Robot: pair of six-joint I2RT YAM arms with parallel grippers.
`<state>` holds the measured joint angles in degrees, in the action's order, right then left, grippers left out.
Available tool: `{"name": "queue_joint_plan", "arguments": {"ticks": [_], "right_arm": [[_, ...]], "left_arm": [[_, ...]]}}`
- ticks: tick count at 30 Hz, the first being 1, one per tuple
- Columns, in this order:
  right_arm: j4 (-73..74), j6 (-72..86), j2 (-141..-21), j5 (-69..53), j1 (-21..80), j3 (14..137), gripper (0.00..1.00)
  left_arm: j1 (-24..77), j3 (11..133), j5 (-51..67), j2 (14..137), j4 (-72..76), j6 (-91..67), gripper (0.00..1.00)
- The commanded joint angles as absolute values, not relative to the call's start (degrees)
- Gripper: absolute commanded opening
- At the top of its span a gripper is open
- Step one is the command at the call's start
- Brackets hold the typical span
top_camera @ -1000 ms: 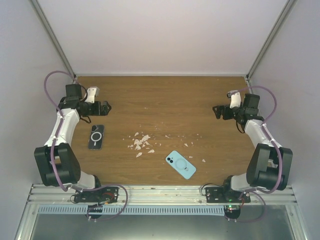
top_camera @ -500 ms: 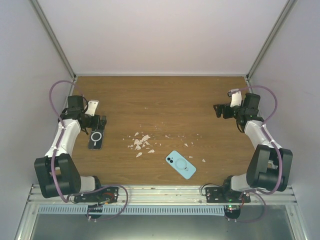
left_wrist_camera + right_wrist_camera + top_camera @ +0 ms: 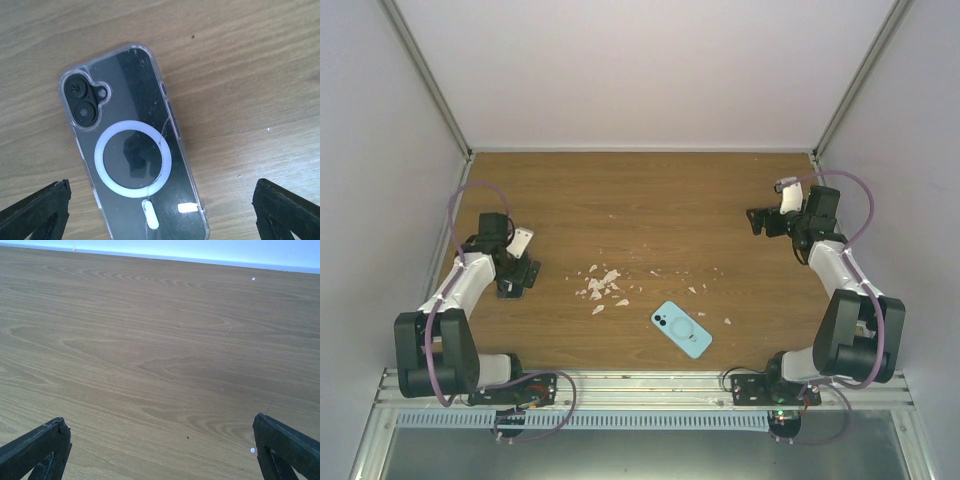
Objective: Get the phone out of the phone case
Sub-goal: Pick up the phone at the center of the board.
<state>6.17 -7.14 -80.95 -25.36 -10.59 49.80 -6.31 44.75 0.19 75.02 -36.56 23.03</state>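
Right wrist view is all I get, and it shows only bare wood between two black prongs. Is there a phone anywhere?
Observer: Yes. A dark phone in a clear case lies back up on the table, directly under the left gripper.
Operator: Has that gripper grabbed it?
Observer: No. The left wrist view shows its fingers spread wide, clear of the case's edges.
Operator: Anything else lying around?
Observer: A light blue phone lies back up near the front middle of the table, with pale scraps scattered beside it.
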Motion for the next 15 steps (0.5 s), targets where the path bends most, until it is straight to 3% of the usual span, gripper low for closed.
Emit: {"name": "queue_joint_plan", "arguments": {"ticks": [1, 15], "right_arm": [[4.3, -8.1, -80.9, -24.9, -10.1, 49.0, 1.0], [4.2, -8.2, -80.9, -24.5, -10.1, 48.9, 1.0]], "left_arm": [[-4.4, 42.4, -5.1, 74.1, -32.3, 24.6, 0.99], [-4.7, 40.7, -6.5, 78.4, -30.6, 24.3, 0.99]]}}
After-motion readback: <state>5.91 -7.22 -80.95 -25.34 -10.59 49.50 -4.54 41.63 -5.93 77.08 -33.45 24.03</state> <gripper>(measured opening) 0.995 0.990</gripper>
